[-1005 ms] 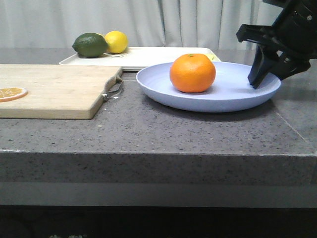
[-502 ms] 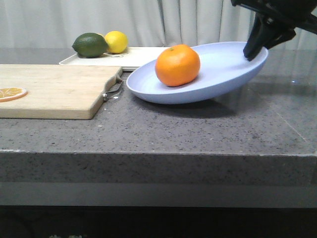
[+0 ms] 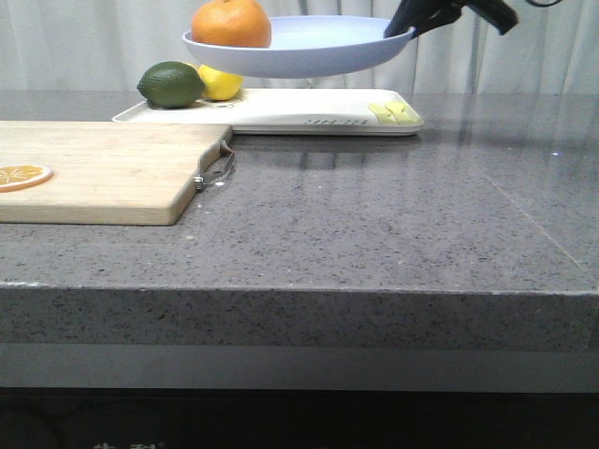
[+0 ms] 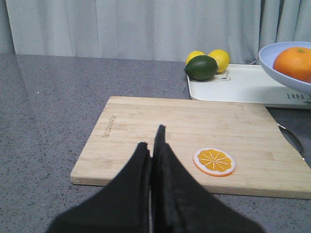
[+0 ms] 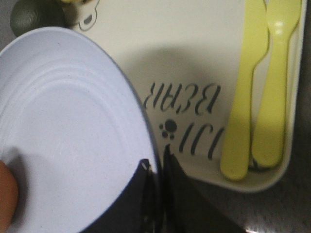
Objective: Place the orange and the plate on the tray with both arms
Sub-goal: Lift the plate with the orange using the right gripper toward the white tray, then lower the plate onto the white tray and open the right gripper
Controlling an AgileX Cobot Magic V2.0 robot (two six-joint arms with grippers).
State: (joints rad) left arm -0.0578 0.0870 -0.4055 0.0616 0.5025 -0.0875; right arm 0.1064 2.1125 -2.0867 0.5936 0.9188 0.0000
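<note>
**Plate airborne over tray, orange riding loose near the far edge**

Left gripper (image 4: 153, 160): jaws pressed together, holding nothing, parked low over the board (image 3: 103, 168), out of the front view. No part in the carry.

Orange (image 3: 231, 22): sits on the plate (image 3: 309, 45) at its left end, top of frame, opposite the grip. Smooth round fruit on a smooth matte dish, so I'd expect it to roll with any tilt.

Plate is clear of the bench (image 3: 374, 224), above the tray (image 3: 281, 110) at upper centre. Right gripper (image 5: 158, 167) pinches the plate rim at its right edge, one jaw above and one below. Single edge pinch on a wide shallow dish with the load at the far end: weak hold, in my view.

To do it well:
- keep the plate level, lower slowly, no wrist roll
- aim for the bare patch of tray between the lime (image 3: 170, 84) and lemon (image 3: 220, 80) on the left and the yellow cutlery (image 5: 257, 87) on the right
- set the base flat inside the low rim before letting go

Tray: cream, flat, rounded corners, printed lettering. Board: pale wood with a metal handle, dried slice (image 3: 23, 175) on it. Bench: speckled grey stone.
</note>
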